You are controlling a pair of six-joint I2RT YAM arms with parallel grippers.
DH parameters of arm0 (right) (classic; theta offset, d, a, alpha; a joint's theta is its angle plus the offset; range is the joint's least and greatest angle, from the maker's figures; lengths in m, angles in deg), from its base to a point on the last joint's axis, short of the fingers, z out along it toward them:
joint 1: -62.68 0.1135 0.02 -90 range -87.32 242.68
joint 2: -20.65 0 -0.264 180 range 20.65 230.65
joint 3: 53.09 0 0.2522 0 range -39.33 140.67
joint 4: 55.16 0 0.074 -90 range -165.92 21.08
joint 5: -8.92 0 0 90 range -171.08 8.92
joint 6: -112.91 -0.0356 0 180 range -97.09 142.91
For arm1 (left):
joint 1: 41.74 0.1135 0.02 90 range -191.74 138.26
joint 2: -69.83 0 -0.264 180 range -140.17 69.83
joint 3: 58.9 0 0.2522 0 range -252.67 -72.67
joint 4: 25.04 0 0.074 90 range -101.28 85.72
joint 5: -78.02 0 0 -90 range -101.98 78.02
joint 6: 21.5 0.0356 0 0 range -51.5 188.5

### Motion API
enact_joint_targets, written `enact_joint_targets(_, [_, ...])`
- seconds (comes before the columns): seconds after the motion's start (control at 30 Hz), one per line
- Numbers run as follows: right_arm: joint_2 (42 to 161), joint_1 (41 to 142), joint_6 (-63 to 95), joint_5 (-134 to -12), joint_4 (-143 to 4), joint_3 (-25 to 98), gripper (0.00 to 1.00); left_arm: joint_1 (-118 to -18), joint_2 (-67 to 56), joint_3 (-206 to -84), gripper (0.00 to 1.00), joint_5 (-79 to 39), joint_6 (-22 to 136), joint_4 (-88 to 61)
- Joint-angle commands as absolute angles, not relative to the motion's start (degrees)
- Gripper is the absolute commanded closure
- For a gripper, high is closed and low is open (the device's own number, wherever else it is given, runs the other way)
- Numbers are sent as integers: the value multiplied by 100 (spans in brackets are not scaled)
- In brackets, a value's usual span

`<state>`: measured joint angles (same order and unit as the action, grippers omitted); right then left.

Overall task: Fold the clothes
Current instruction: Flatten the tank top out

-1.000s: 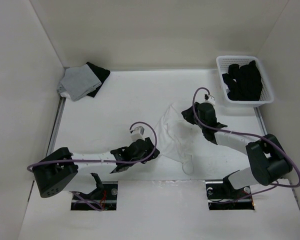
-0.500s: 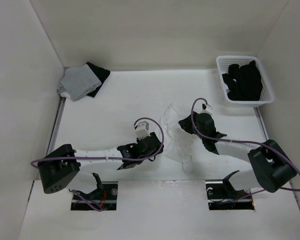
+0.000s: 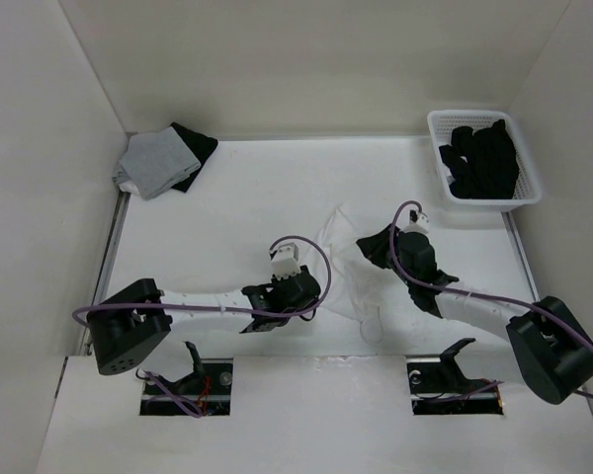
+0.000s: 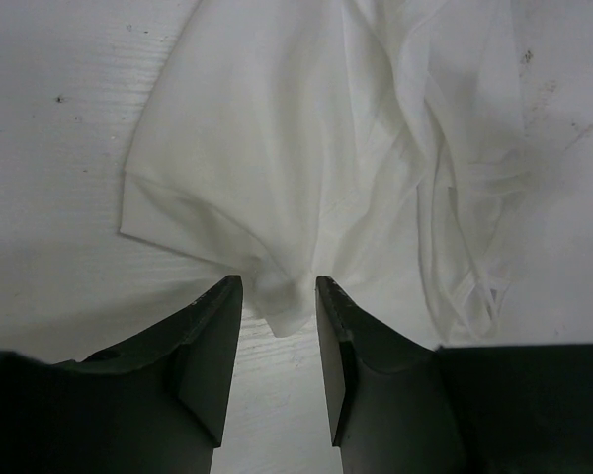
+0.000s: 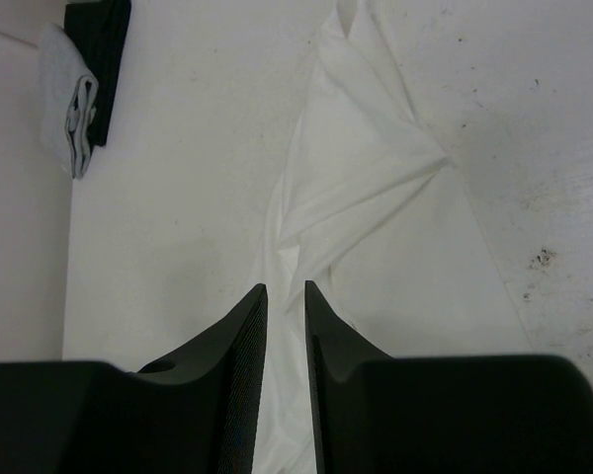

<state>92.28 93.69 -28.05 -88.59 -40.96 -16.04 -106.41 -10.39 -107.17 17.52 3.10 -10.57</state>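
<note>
The clothes [image 3: 348,267] are one thin white garment, crumpled and creased in the middle of the table. In the left wrist view the clothes [image 4: 306,158] spread ahead, and a hemmed corner pokes between the tips of my left gripper [image 4: 277,281], which is open and low at the near-left edge. In the top view the left gripper [image 3: 311,293] sits at that edge. My right gripper [image 3: 374,247] hovers over the garment's right part. In its wrist view the right gripper [image 5: 285,286] stands open by a narrow gap, with a ridge of the clothes [image 5: 366,188] running beneath.
A white basket [image 3: 479,115] holding black garments [image 3: 482,158] stands at the back right. A folded light grey garment [image 3: 153,163] lies on a black garment [image 3: 198,143] in the back left corner. White walls enclose the table on three sides.
The left gripper has barely moved, its tips still straddle the garment's corner, and its jaws have narrowed a little. The right gripper has opened slightly and shifted a bit toward the near edge.
</note>
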Motion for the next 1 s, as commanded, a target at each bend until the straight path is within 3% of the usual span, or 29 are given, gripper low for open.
enact_joint_targets(0.0, [8964, 9243, -2877, -8890, -3710, -1674, 74, -10726, -1137, -11046, 66, 1949, 171, -900])
enact_joint_targets(0.47, [9061, 9252, -2930, -8864, -3640, -1648, 74, -10797, -1498, -11292, 72, 1791, 65, -759])
enact_joint_targets(0.63, [9008, 9217, -2930, -8872, -3640, -1692, 72, -10753, -1630, -11292, 79, 1729, 30, -777])
enact_joint_targets(0.83, [9332, 9007, -2921, -8978, -3640, -1657, 60, -10727, -1648, -11205, 91, 1729, 83, -899])
enact_joint_targets(0.97, [9797, 8647, -2851, -8978, -3719, -1499, 57, -10744, -1280, -10976, 96, 1860, 109, -961])
